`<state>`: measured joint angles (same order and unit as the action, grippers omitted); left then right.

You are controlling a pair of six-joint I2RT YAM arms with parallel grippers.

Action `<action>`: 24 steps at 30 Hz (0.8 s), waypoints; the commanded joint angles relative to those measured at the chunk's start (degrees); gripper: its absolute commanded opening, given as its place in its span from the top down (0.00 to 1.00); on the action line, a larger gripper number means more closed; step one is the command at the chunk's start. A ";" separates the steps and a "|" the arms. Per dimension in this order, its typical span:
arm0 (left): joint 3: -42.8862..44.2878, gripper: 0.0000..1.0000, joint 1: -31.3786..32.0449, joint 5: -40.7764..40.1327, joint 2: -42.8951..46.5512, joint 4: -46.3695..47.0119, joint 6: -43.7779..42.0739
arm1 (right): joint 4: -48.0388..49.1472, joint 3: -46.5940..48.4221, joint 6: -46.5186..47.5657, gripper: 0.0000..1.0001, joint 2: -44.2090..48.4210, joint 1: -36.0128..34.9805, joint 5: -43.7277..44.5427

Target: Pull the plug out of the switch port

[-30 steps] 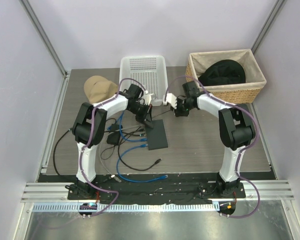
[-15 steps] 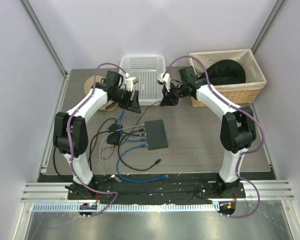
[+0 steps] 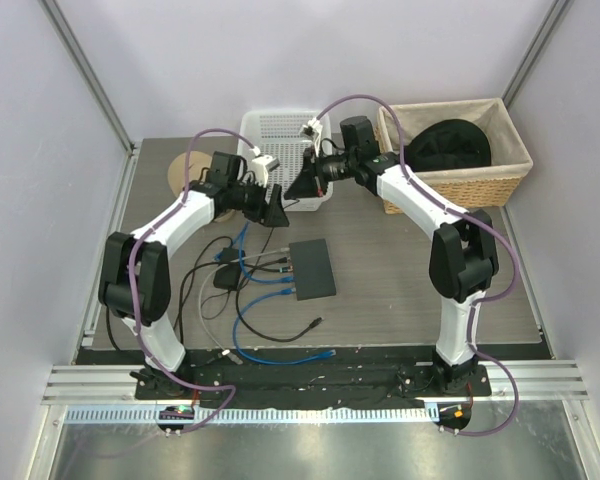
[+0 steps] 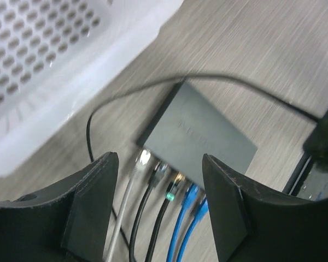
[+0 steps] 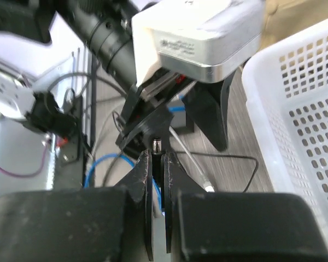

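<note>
The switch [image 3: 312, 268] is a flat black box lying on the table, and in the left wrist view the switch [image 4: 202, 131] has white, black and blue cables in its sockets. My left gripper [image 3: 273, 208] hangs open above and left of it, and the left gripper [image 4: 158, 164] holds nothing. My right gripper [image 3: 303, 187] is raised by the white basket. The right gripper [image 5: 157, 158] is shut on the plug [image 5: 156, 145], whose small metal tip pokes out between the fingers. Its thin black cord [image 4: 131, 93] hangs down to the left of the switch, clear of it.
A white perforated basket [image 3: 285, 135] stands at the back centre, and a wicker basket [image 3: 500, 165] with a black hat at the back right. A tan cap [image 3: 177, 175] lies at the back left. An adapter brick [image 3: 227, 279] and loose blue cables [image 3: 270, 345] lie left of the switch.
My left gripper has opened and drawn back to the left, away from the switch. My right gripper, still shut, has risen and swung left toward the white basket.
</note>
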<state>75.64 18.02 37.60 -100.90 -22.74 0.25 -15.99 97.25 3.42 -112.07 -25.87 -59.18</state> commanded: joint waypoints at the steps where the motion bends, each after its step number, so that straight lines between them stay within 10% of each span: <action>1: 0.74 0.33 0.09 4.14 0.53 10.43 3.79 | 15.61 0.84 -20.78 0.96 0.01 0.12 -4.19; 15: -16.65 0.32 4.38 -6.40 13.45 36.35 -2.79 | 38.66 -1.90 -54.64 0.99 -7.54 5.39 -1.12; 24: -15.35 0.32 9.84 -20.18 8.45 48.05 -2.03 | 36.64 -0.84 -56.51 0.99 -10.27 5.74 -0.24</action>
<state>58.02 27.20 25.45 -89.86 15.33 -2.09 17.56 94.80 -50.06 -123.70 -19.68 -59.75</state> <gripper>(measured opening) 0.678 0.077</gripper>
